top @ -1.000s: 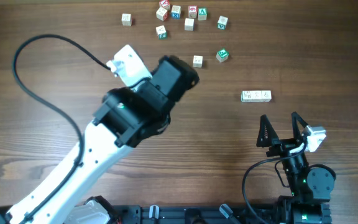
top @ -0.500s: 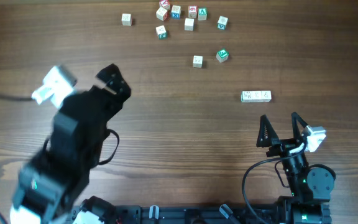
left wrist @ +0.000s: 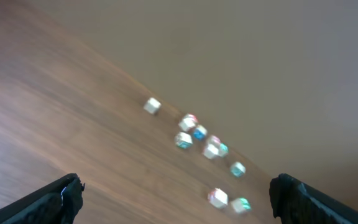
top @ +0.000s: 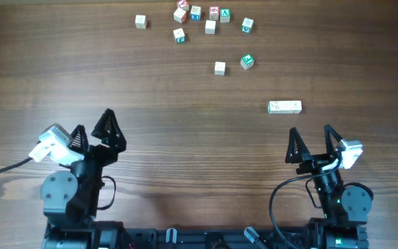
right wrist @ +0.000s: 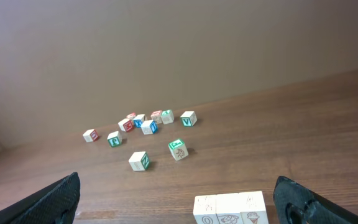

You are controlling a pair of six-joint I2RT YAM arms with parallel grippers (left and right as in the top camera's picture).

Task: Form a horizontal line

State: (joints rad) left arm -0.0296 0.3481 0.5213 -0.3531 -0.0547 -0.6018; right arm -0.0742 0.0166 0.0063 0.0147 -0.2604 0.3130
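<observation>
The horizontal line (top: 285, 106) is three pale wooden cubes touching side by side, right of centre on the table. It also shows at the bottom of the right wrist view (right wrist: 232, 208). My right gripper (top: 313, 142) is open and empty, just below the line, apart from it. My left gripper (top: 94, 130) is open and empty at the front left, far from all cubes. The left wrist view is blurred; its open fingers (left wrist: 176, 199) frame the scattered cubes on the table.
Several scattered cubes with red, green or blue symbols lie at the back centre (top: 202, 17). Two more loose cubes sit nearer: a pale one (top: 220, 68) and a green one (top: 247, 61). The wooden table (top: 185, 152) spans the view.
My left arm has pulled back from the table's middle to the front left and folded down. The right arm and the cubes have not moved.
</observation>
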